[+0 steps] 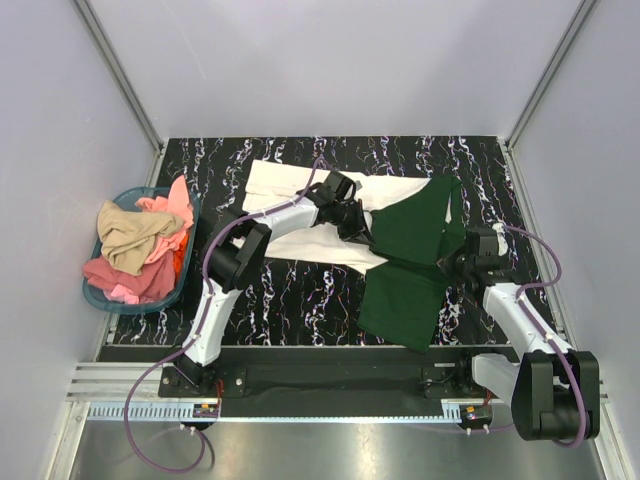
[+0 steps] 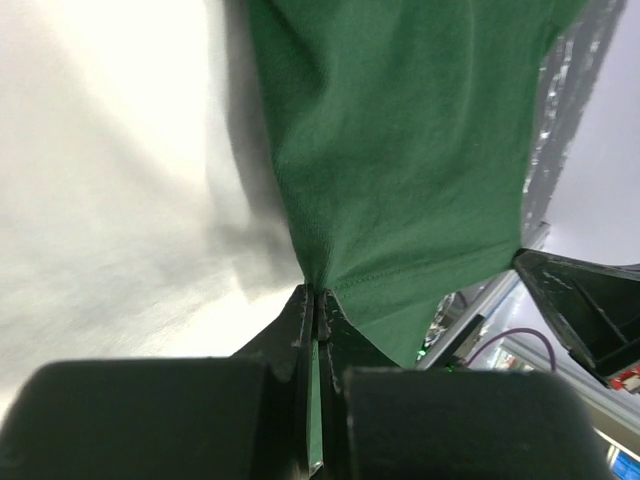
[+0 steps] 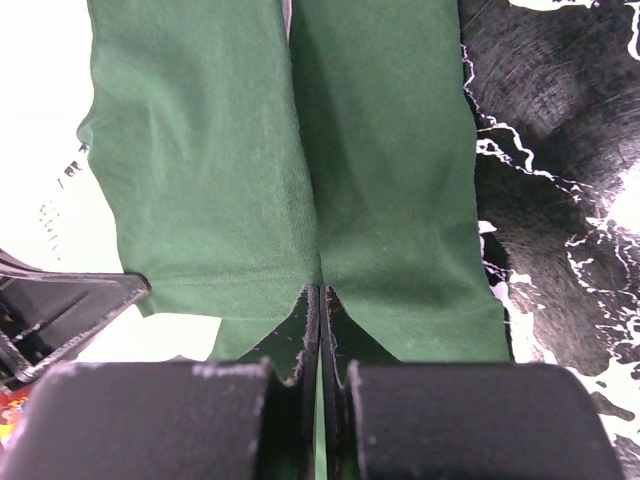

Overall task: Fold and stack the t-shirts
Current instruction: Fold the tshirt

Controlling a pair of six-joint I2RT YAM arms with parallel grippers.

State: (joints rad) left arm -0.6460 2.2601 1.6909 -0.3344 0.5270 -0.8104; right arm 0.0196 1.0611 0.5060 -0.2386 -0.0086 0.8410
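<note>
The counter (image 1: 290, 290) carries the cream-white t-shirt (image 1: 285, 185), spread flat toward the far edge around centre. The dark green t-shirt (image 1: 405, 290) overlaps its right end, with its long axis running from near the far-right corner down to the near edge. The green shirt lies between the grippers: the left gripper (image 1: 358, 228) pinches its left edge and the right gripper (image 1: 458, 265) its right edge, fingers pressed together on cloth in both. The line between the two grips crosses the long axis, so the coming fold probably needs both arms moving together.
</note>
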